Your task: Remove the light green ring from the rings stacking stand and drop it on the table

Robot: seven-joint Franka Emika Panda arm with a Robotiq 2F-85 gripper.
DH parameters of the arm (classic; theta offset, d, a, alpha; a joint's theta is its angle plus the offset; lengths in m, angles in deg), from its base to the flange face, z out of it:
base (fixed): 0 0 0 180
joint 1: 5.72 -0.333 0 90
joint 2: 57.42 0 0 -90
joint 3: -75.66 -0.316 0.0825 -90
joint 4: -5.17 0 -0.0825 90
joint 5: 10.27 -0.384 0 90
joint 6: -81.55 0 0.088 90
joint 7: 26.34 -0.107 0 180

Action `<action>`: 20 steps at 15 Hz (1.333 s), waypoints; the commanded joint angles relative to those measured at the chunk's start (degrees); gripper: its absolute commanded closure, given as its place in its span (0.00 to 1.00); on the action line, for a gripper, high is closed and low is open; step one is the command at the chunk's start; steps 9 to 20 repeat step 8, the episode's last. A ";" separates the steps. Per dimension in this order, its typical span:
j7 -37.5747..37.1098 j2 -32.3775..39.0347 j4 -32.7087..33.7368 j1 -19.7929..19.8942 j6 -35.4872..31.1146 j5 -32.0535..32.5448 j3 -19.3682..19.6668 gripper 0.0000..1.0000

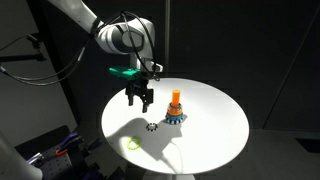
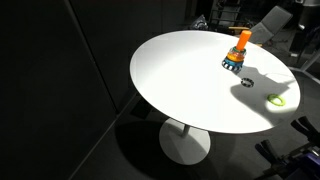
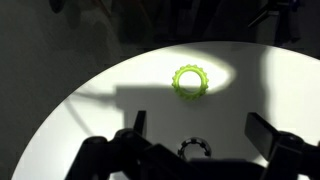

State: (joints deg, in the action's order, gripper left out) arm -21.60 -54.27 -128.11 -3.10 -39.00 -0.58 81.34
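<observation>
My gripper (image 1: 140, 104) hangs wide and empty above the bench (image 1: 212, 122). The light green ring (image 1: 133, 145) lies off the stand (image 1: 175, 108); descending, I could knock the dark toothed ring (image 1: 152, 126).

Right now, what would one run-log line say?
end effector: open, empty, above table | light green ring: flat on table, off stand | stand: upright

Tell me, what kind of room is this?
Probably a robot lab, not a home: a robot arm hangs over a spotlit white table in a dark room, with cables beside it.
</observation>
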 commanded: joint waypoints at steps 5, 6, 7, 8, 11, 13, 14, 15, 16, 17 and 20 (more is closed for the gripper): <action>1.88 -9.92 -0.04 1.45 2.30 -6.00 0.19 0.00; 0.42 -7.76 0.06 1.18 1.29 -4.46 -0.27 0.00; 0.43 -8.58 0.06 1.23 1.32 -4.73 -0.23 0.00; 0.43 -9.07 0.02 1.26 1.35 -4.78 -0.21 0.00; 0.43 -9.07 0.02 1.26 1.35 -4.78 -0.21 0.00; 0.43 -9.07 0.02 1.26 1.35 -4.78 -0.21 0.00; 0.43 -9.07 0.02 1.26 1.35 -4.78 -0.21 0.00; 0.43 -9.07 0.02 1.26 1.35 -4.78 -0.21 0.00; 0.43 -9.07 0.02 1.26 1.35 -4.78 -0.21 0.00; 0.43 -9.07 0.02 1.26 1.35 -4.78 -0.21 0.00; 0.43 -9.07 0.02 1.26 1.35 -4.78 -0.21 0.00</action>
